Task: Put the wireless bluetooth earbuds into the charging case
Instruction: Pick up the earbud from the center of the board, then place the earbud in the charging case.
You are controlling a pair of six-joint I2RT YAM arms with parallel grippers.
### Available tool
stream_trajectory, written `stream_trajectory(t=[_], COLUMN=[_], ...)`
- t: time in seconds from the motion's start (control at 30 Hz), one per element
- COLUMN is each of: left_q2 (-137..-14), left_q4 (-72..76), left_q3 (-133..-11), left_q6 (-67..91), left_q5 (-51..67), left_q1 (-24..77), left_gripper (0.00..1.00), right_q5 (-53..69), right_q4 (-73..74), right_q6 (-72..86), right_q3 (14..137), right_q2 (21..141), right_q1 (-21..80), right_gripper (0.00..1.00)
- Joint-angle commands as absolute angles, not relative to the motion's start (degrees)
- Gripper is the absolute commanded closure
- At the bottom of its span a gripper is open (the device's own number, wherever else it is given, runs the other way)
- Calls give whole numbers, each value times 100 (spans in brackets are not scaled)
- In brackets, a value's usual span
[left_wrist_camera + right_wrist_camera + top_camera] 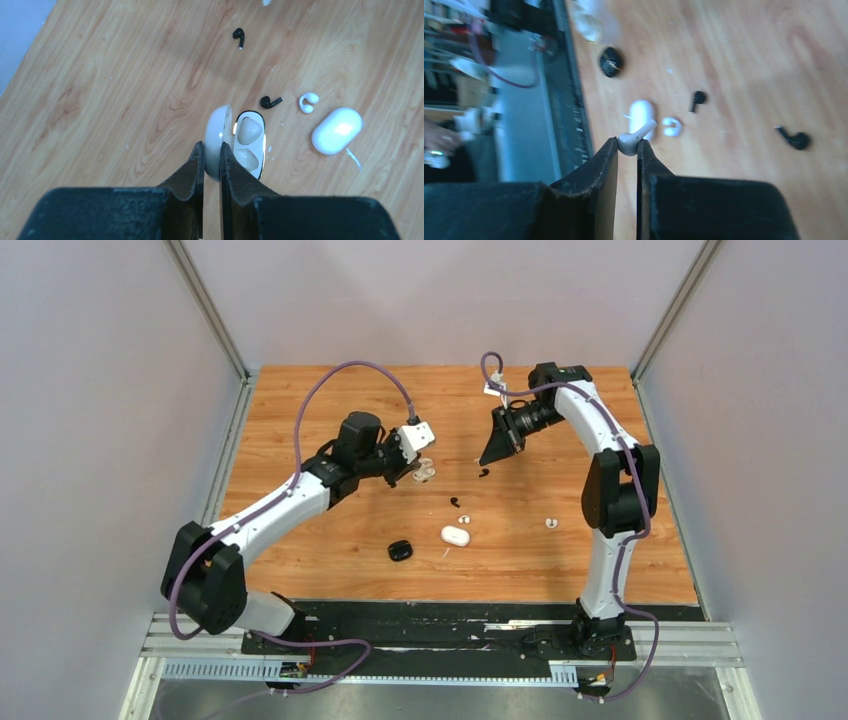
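My left gripper (420, 470) is shut on the lid of an open white charging case (250, 142), held above the table; both its sockets look empty. In the left wrist view the fingertips (200, 150) pinch the lid (217, 132). My right gripper (627, 142) is shut on a white stemmed earbud (634, 138), held in the air to the right of the open case (424, 472). On the wood lie two black earbuds (239, 36) (270, 102) and a white hook-shaped earbud (308, 101).
A closed white case (455, 535) and a black case (400, 551) lie near the front middle of the wooden table (300, 420). Another small white earbud (550, 523) lies to the right. Grey walls enclose the table on three sides.
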State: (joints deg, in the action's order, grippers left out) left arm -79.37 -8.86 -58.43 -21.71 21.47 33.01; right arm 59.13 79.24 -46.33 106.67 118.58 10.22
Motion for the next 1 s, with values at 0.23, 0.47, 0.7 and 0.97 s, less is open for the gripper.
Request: stream_trajectory(t=[0.23,0.47,0.7,0.97], left_q2=[-8817,-8642,-8416,-8359], left_q4=[289,626,658,641], left_q3=[-6304,-6103,-5994,-5956], left_q6=[-2303,-1840,-1171,-957], left_q5=[1934,2264,2337,2508], left_q1=[3450,3537,3552,3586], left_gripper=[100,100,100,100], right_q5=[7062,6094,5457,5158], right_q4=[7746,6941,6197,6020], right_q6=[-1373,-213,1255,1136], right_q3=[10815,10472,10122,10507], right_q2=[11016,10832,10682,10855], right_q1=[1844,2123,2155,2315], right_gripper=[100,100,100,100])
